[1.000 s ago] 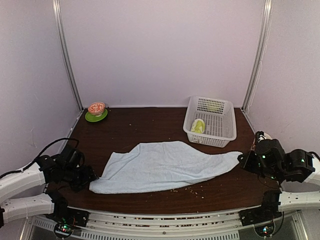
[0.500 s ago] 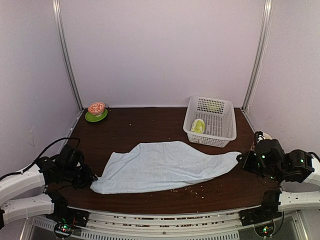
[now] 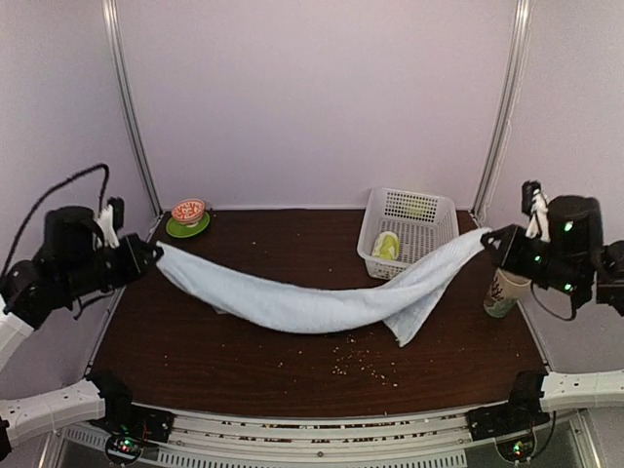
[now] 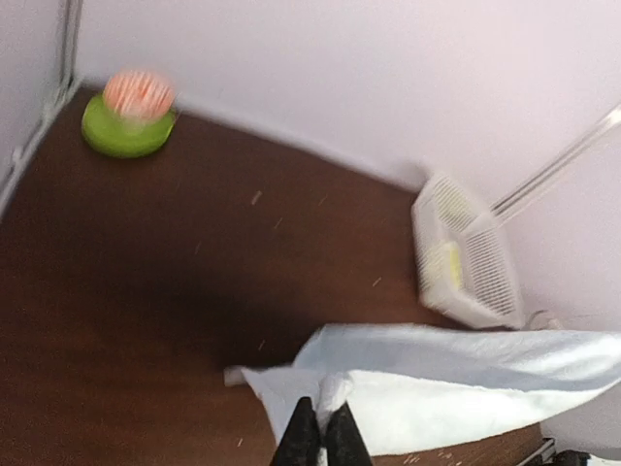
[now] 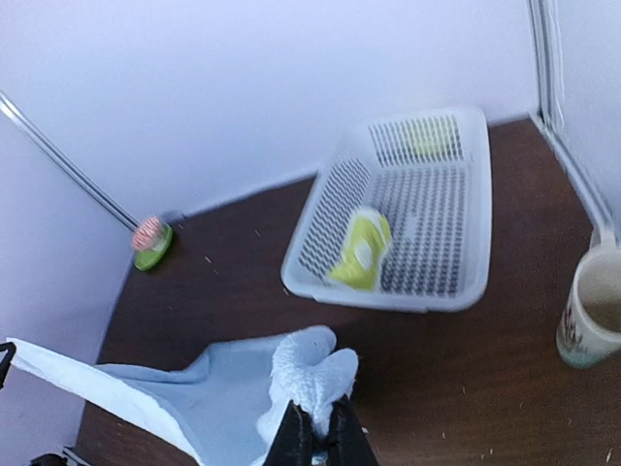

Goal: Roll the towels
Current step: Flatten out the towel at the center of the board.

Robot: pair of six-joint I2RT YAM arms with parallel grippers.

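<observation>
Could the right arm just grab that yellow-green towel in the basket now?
Probably not yet: the right gripper is shut on the blue towel, though the basket is open-topped and the yellow-green towel lies uncovered.

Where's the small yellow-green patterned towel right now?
In the top view, the yellow-green towel lies inside the white plastic basket at the back right, near its front-left corner, just behind the light-blue towel.

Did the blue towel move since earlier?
Yes. The blue towel rose at both ends from the table, held by left gripper and right gripper, now overlapping the basket front.
</observation>
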